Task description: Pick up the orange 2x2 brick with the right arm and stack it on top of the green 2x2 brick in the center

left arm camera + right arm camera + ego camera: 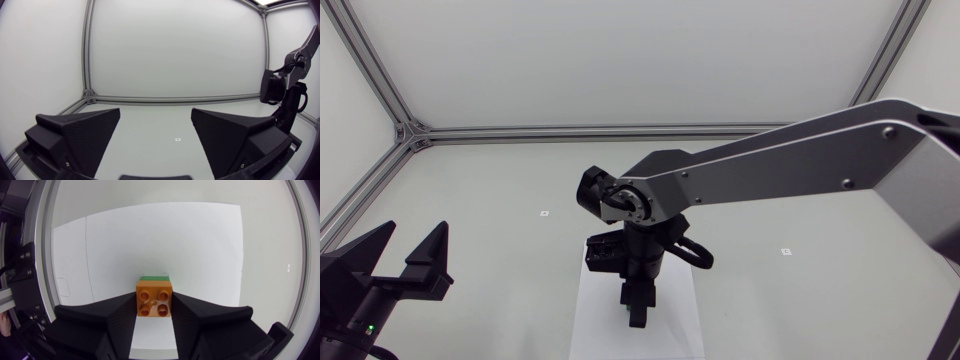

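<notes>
My right claw (154, 306) pinches the orange brick (154, 299) by its flat sides above the green brick (154, 277); light, stiff, probably slick.

Two arms work at one table (470, 200): one left arm (350, 320) and one right arm (790, 160). There are two grippers, the left gripper (156, 125) and the right gripper (154, 305), each with two fingers. There are two bricks: one orange 2x2 brick (154, 299) showing four studs, and one green 2x2 brick (154, 277). One white sheet (675, 310) and two small marks (544, 213) complete the count.
</notes>
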Motion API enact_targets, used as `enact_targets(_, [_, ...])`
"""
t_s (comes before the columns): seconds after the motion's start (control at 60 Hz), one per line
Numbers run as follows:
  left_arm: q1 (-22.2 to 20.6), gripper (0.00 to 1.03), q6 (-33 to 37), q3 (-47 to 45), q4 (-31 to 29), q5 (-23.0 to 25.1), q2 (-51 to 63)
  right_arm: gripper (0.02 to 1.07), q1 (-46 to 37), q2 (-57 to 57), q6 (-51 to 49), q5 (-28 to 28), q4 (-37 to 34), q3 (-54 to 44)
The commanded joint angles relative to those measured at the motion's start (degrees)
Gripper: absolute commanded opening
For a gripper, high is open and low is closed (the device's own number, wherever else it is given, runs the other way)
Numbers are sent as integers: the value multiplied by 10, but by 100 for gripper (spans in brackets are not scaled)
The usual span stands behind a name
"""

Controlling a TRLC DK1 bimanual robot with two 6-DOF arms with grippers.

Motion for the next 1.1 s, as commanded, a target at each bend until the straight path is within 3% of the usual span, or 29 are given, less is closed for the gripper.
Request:
enact_targets(0.0, [2, 99, 8, -23, -8, 2, -5, 27, -5, 46, -10, 9, 6, -55])
enact_targets(0.3, [2, 99, 8, -23, -8, 2, -5, 27, 13, 57, -8, 40, 38, -80])
enact_targets(1.083, [2, 99, 8, -23, -8, 2, -5, 28, 13, 54, -46, 11, 14, -53])
